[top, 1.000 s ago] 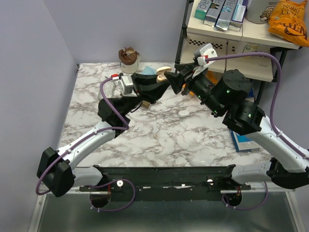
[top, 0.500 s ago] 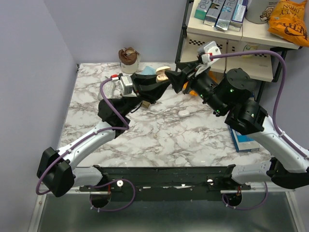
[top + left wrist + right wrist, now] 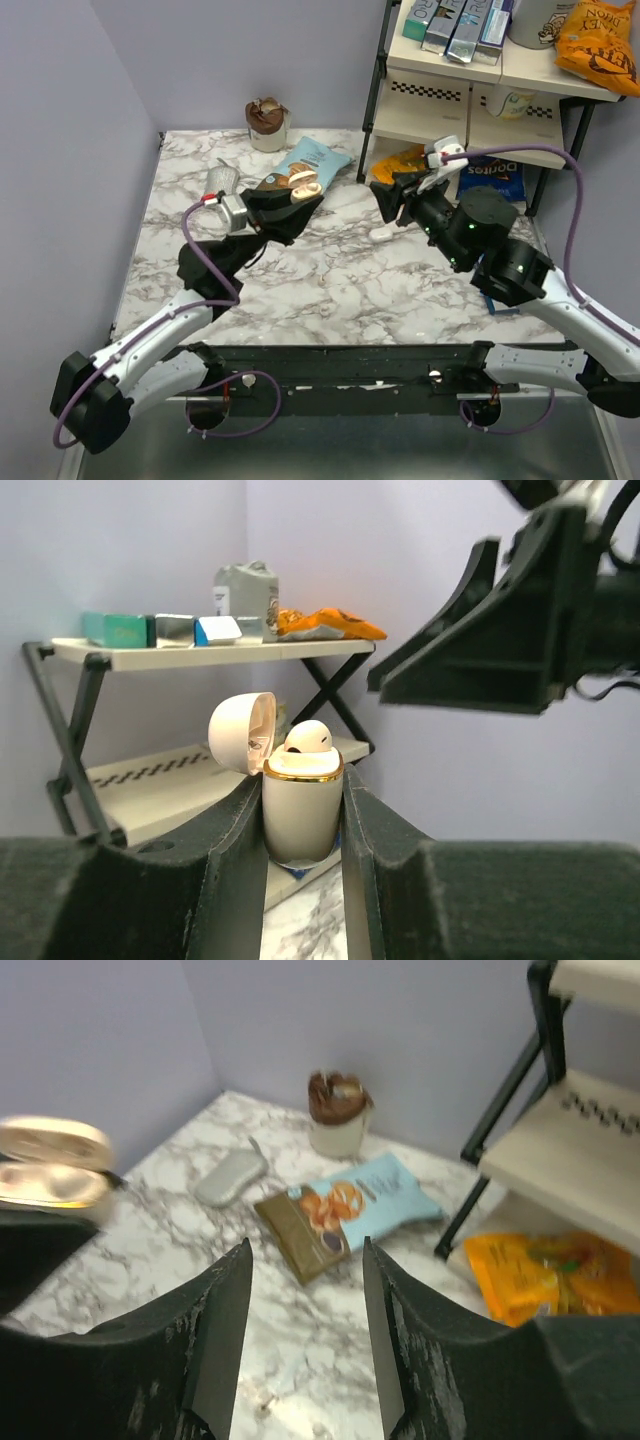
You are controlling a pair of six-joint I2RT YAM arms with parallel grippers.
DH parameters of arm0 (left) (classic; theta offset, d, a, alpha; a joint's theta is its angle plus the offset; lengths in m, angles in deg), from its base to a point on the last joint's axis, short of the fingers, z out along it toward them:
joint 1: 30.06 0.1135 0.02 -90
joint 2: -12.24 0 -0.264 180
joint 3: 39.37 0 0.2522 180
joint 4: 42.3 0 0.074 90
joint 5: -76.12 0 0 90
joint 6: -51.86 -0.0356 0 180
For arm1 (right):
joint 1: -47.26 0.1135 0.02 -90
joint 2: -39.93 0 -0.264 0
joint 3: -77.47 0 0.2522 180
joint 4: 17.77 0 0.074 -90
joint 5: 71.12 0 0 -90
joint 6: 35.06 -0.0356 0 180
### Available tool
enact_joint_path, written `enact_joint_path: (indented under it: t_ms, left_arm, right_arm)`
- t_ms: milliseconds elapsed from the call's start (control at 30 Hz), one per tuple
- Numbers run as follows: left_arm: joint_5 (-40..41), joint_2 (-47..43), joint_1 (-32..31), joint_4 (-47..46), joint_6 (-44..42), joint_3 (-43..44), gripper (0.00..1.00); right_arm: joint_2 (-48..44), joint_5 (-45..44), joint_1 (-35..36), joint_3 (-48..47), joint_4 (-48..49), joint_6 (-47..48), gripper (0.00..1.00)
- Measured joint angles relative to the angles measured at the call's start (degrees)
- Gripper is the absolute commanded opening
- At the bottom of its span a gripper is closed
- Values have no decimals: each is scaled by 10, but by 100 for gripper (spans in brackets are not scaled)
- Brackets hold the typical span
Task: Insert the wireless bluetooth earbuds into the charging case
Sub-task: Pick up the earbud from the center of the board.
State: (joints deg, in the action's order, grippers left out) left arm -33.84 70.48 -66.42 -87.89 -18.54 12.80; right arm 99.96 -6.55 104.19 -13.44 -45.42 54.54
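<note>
Both arms have backed apart since the earlier frame: left arm pulled toward near-left, right arm dropped back right, uncovering the blue snack bag.

Left to right:
- Smooth grey oval object [image 3: 222, 180] lies on the marble-veined counter [image 3: 330, 290].
- Left tool [image 3: 292, 196] is clenched on the charging case [image 3: 302, 820], held upright above the counter. It is glossy cream and rounded, with a gold rim and a domed lid hinged open to the left.
- One earbud [image 3: 308, 738], smooth white, sits in the case mouth, poking above the rim.
- Crinkly blue snack bag [image 3: 312, 160] lies flat behind; print unreadable.
- Small white piece [image 3: 380, 235] is on the counter near the right tool; can't tell what it is.
- Right tool [image 3: 306, 1250] is released, matte black fingers apart, nothing between.
- Orange foil bag [image 3: 405, 163], then a blue bag [image 3: 490, 172] reading "Doritos", by the shelf rack [image 3: 378, 90] legs.
</note>
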Motion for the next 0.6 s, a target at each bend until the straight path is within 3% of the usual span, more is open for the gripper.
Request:
enact_joint_path:
  t_ms: [133, 233, 333, 367, 467, 600]
  left_arm:
    - [24, -116, 0, 52, -23, -76, 0]
    - [44, -193, 0, 93, -31, -119, 0]
    - [60, -251, 0, 142, -39, -137, 0]
    - [65, -272, 0, 163, -41, -139, 0]
    - [78, -315, 0, 203, -44, -145, 0]
    - [90, -359, 0, 246, -48, -154, 0]
  right_arm:
    - [14, 9, -12, 88, 0, -50, 40]
    - [80, 40, -12, 120, -2, -86, 37]
    - [153, 79, -12, 134, -10, -118, 38]
    - [171, 91, -12, 140, -10, -130, 42]
    - [202, 129, -12, 173, -3, -166, 50]
    - [230, 169, -12, 226, 22, -207, 52]
